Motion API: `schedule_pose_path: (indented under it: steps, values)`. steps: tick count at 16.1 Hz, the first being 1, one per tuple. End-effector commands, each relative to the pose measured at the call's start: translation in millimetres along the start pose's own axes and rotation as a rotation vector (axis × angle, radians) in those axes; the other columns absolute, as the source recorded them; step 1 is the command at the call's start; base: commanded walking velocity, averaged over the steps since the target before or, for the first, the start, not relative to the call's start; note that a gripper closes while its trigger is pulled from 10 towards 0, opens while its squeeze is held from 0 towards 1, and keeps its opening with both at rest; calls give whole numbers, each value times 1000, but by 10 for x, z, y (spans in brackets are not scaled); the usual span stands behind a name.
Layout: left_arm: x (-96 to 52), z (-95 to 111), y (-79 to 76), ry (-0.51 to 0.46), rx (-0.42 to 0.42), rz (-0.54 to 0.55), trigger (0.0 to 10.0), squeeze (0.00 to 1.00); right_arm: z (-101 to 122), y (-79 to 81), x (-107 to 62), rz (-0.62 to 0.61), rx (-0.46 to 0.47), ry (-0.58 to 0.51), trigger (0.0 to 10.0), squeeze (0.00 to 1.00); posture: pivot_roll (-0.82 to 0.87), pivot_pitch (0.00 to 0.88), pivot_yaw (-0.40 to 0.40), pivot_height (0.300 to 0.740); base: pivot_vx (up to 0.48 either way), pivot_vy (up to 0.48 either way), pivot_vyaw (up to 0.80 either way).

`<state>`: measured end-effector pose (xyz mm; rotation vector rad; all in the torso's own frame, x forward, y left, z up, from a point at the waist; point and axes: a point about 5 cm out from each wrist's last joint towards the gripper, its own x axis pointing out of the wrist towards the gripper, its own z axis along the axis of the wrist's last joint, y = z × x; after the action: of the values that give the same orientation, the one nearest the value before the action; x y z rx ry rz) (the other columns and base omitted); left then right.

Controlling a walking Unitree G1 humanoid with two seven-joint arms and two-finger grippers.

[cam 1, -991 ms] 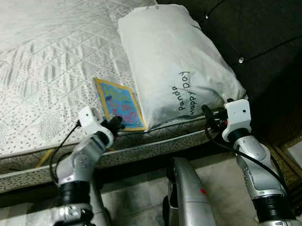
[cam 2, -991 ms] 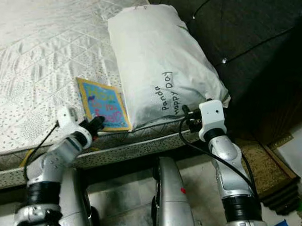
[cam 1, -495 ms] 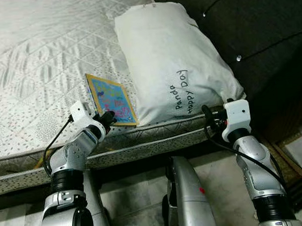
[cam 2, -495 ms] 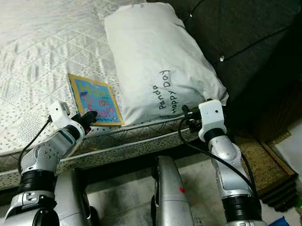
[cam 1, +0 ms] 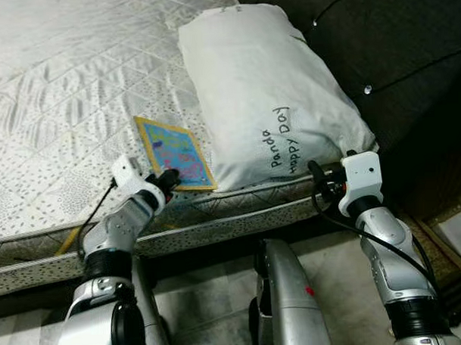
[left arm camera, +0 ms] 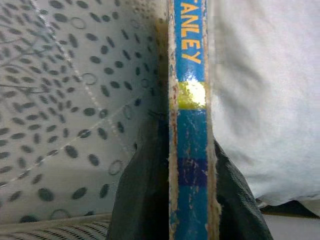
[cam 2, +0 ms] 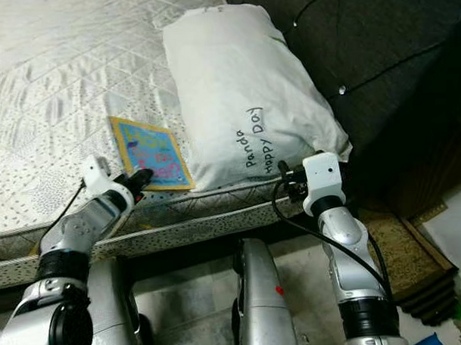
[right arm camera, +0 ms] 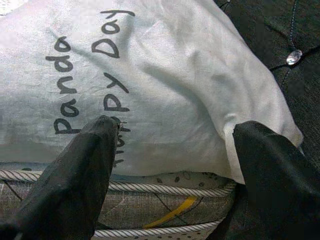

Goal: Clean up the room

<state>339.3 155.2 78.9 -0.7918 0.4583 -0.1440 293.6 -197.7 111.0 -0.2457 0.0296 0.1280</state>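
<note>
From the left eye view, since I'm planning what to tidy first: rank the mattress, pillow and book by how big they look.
1. Mattress, largest by far.
2. Pillow, with "Panda Happy Day" written on it.
3. Book, smallest, held tilted up beside the pillow, its near edge between the left gripper's fingers.

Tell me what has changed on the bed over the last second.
The left hand has shifted a little along the mattress edge at the book's near edge; in the left wrist view its fingers sit on either side of the book's spine. The book is held tilted up beside the pillow and has shifted a little with the hand. The right hand stays open at the pillow's corner.
</note>
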Motion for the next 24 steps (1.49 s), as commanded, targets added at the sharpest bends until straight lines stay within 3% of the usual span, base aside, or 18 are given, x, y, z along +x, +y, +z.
schedule_pose_path:
  steps: [1, 7, 11, 17, 18, 19, 24]
  values:
    - [42, -134, -11, 54, -7, 2, 10000, 0, 15, -8, 0, 0, -7, -2, 10000, 0, -190, 113, -79, 510, 0, 0, 0]
    - [51, -138, 47, 77, -13, -8, 10000, 0, 22, 6, 5, 6, -8, -3, 10000, 0, -189, 115, -83, 510, 0, 0, 0]
    - [108, -330, -105, 157, 0, -79, 10000, 0, 28, 18, 12, 7, -9, -6, 10000, 0, -191, 115, -81, 510, 0, 0, 0]
    - [112, -351, -114, 176, 5, -98, 10000, 0, 29, 26, 16, 6, -7, -8, 10000, 0, -187, 112, -78, 510, 0, 0, 0]
    - [102, -321, -75, 168, 0, -88, 4431, 0, 27, 30, 18, 7, -6, -8, 10000, 0, -186, 111, -78, 510, 0, 0, 0]
    - [96, -301, -52, 161, -4, -83, 0, 0, 26, 32, 20, 8, -6, -8, 10000, 0, -185, 109, -78, 510, 0, 0, 0]
    - [43, -72, 123, 93, 19, -28, 0, 0, 38, 45, 43, 13, -3, -13, 10000, 0, -179, 104, -81, 510, 0, 0, 0]
